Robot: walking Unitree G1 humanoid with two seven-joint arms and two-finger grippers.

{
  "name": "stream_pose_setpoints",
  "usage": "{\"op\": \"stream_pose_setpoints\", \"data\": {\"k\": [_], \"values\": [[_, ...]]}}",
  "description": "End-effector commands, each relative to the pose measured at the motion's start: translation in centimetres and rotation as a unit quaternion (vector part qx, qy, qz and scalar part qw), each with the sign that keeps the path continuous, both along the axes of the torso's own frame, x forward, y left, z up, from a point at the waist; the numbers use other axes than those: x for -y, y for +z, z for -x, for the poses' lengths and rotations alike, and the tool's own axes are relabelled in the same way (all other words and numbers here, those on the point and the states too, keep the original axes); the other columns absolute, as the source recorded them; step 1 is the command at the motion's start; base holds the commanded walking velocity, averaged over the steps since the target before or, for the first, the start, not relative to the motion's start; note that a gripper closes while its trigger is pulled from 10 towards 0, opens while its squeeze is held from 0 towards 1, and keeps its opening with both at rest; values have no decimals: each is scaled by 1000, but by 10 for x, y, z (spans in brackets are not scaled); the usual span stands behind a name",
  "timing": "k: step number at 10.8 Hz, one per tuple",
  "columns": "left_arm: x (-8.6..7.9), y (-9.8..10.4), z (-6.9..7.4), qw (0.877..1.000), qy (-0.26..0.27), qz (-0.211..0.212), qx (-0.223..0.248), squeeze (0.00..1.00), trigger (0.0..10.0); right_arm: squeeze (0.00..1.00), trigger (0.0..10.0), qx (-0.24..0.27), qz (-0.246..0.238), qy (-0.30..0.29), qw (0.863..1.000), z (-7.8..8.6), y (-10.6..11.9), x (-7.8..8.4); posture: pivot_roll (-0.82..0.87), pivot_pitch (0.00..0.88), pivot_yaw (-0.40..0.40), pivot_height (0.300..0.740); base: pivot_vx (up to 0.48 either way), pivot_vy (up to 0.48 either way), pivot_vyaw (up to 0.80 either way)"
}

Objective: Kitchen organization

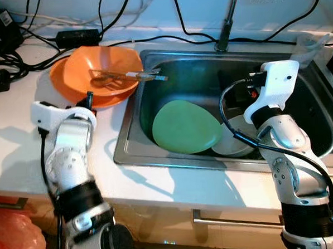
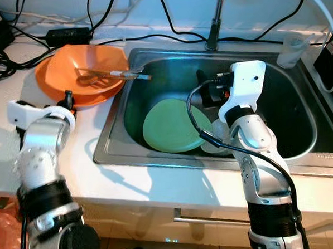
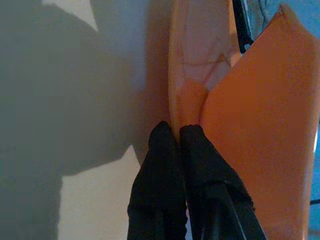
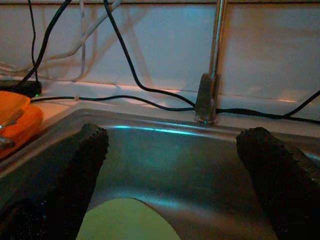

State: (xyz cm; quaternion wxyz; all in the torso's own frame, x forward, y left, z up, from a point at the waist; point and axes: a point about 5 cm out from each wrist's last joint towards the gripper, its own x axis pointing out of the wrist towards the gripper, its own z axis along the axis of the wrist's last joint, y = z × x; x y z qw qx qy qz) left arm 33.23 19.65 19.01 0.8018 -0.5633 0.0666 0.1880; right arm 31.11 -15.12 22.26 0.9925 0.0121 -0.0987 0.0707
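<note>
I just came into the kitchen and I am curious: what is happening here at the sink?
The robot is tidying dishes. Its left gripper is shut on the rim of the orange plates stacked on the counter beside the sink. Its right gripper hangs open over the sink, above the green plate.

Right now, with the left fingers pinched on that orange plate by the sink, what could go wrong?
1. The left gripper pinches only the orange plate's rim, so the plate could slip or tilt when lifted.
2. The orange bowl sits on it, and a utensil in the bowl juts over the sink; both may slide off.
3. The right gripper hangs open above the green plate and could knock it.
</note>
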Motion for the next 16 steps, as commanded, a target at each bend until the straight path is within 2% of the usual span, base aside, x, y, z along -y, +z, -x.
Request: {"op": "stream_pose_setpoints", "data": {"k": [1, 3, 5, 9, 11, 14, 15, 16], "values": [[9, -51, 18, 992, -2, 42, -119, 0, 0, 0, 10000, 9, -1, 1, 1000, -2, 4, 1, -82, 118, -22, 740, 0, 0, 0], [10, -47, 35, 991, -4, 43, -123, 0, 0, 0, 10000, 9, -1, 9, 1000, -6, 4, -1, -47, 117, -33, 740, 0, 0, 0], [5, -45, 52, 991, 2, 37, -129, 0, 0, 0, 10000, 10, -2, 20, 1000, -11, 3, -5, -10, 115, -42, 740, 0, 0, 0], [0, -36, 69, 992, 14, 33, -125, 0, 0, 0, 10000, 10, -7, 43, 999, -18, 2, -14, 47, 111, -65, 740, 0, 0, 0], [3, -39, 80, 990, 14, 34, -135, 0, 0, 0, 10000, 11, -8, 49, 999, -21, 2, -17, 70, 112, -71, 740, 0, 0, 0], [-4, -39, 97, 989, 24, 21, -146, 0, 0, 0, 10000, 12, -8, 57, 998, -25, 0, -20, 97, 111, -81, 740, 0, 0, 0], [-4, -39, 98, 989, 22, 16, -147, 0, 0, 0, 10000, 13, -9, 58, 998, -25, 1, -21, 98, 110, -82, 740, 0, 0, 0], [-2, -39, 95, 989, 6, -1, -149, 0, 5529, 0, 10000, 14, -9, 60, 998, -26, 1, -22, 94, 106, -82, 740, 0, 0, 0]]}}
